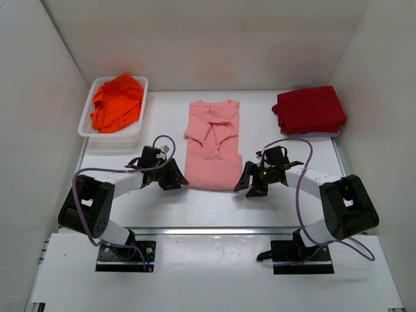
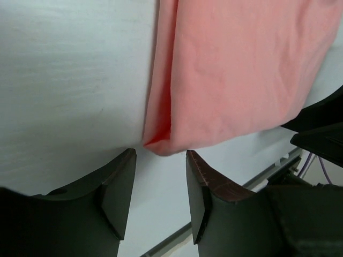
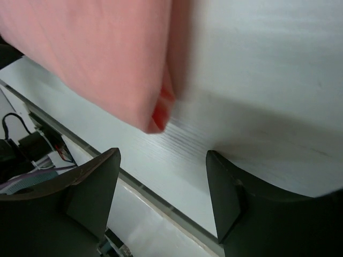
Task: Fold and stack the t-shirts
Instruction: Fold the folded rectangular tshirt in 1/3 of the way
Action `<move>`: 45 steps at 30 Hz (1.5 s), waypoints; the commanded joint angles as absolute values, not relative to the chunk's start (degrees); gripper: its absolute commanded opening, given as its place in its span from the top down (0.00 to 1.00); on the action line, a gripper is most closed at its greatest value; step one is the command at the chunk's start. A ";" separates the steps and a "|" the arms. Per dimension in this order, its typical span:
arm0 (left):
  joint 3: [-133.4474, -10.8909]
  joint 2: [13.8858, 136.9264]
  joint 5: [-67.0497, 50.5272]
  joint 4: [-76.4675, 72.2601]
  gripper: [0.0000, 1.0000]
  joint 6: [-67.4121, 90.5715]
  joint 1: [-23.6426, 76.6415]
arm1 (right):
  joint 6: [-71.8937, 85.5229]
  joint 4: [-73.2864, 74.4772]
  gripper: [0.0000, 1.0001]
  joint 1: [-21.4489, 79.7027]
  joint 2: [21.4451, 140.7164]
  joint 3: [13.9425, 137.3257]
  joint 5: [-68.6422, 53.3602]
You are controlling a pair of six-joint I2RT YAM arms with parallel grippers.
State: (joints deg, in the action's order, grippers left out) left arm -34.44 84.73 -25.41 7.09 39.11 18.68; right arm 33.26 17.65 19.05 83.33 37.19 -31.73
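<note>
The salmon-pink t-shirt (image 1: 212, 144) lies flat in the table's middle, its sides folded in to a long strip. My left gripper (image 1: 180, 181) is open at its near left corner (image 2: 158, 144), which sits just ahead of the jaws. My right gripper (image 1: 245, 182) is open at the near right corner (image 3: 153, 120), also just short of it. The dark red t-shirt (image 1: 309, 109) lies folded at the back right. The bright orange t-shirt (image 1: 117, 101) lies crumpled in the white basket (image 1: 90, 112) at the back left.
White walls close in the table on the left, back and right. The table's near edge with a metal rail (image 1: 214, 230) runs just behind both grippers. Purple cables (image 1: 300, 153) loop over both arms.
</note>
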 commanded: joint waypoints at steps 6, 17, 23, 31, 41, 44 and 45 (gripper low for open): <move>-38.49 86.65 -22.85 1.93 0.47 39.64 17.76 | 33.58 3.88 0.36 12.05 85.94 38.14 -33.91; -38.85 89.91 -25.31 1.23 0.50 39.64 17.93 | 29.18 2.37 0.40 7.21 107.83 58.95 -43.85; -38.76 89.21 -25.14 2.37 0.50 38.58 16.18 | 29.26 5.18 0.57 8.52 111.53 64.42 -46.23; -38.76 89.74 -25.84 2.02 0.50 38.76 16.43 | 27.51 10.10 1.00 9.14 112.94 70.40 -47.90; -38.85 89.47 -25.49 2.46 0.51 38.58 16.26 | 27.16 11.33 1.00 8.88 112.76 76.81 -46.76; -39.02 89.39 -25.14 2.63 0.50 38.15 16.08 | 27.24 11.95 1.00 8.44 114.25 78.40 -46.59; -39.28 89.38 -25.14 2.90 0.50 37.97 16.08 | 26.72 11.78 1.00 8.26 115.04 79.44 -47.28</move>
